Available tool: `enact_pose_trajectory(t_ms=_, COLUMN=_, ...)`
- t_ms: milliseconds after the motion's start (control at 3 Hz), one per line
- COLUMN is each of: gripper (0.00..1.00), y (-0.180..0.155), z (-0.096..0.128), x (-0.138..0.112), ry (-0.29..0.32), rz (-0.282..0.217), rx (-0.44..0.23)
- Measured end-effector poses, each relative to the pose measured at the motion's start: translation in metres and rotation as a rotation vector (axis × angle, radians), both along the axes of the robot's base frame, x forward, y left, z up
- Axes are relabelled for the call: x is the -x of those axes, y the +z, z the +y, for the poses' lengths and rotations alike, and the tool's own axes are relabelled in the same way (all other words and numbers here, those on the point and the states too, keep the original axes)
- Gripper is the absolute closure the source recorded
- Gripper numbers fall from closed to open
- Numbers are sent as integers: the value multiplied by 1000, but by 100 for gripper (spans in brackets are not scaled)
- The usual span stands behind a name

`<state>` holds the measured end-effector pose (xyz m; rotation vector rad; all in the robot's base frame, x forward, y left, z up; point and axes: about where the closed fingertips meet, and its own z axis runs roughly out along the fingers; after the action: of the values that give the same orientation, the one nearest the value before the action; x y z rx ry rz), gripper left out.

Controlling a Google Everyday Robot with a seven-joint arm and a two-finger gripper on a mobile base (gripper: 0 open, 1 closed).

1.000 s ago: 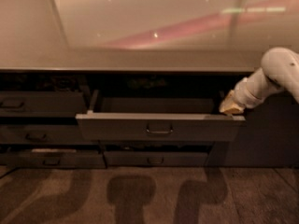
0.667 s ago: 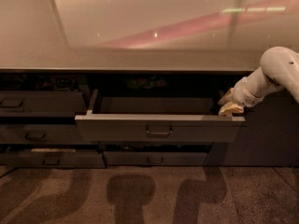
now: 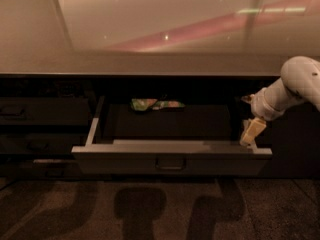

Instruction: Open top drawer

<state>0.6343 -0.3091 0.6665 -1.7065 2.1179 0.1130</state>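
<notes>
top drawer (image 3: 172, 156) stands pulled out under the counter (image 3: 150, 64), loop handle (image 3: 170, 163) centred | gripper (image 3: 252, 131) at its right front corner, spread wide | colourful packets (image 3: 156, 104) at the back

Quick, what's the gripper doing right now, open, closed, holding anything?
Gripper: fully open; it is at the right end of the top drawer, just behind the front panel.
</notes>
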Motion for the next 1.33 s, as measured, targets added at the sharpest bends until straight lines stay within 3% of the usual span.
enact_pose_trajectory(t_ms=333, gripper=0, y=-11, z=-4, x=31, ry=-24, rz=-33, rx=29)
enact_pose_trajectory(t_ms=1333, gripper=0, y=-9, z=-4, x=38, ry=-23, rz=-34, rx=37)
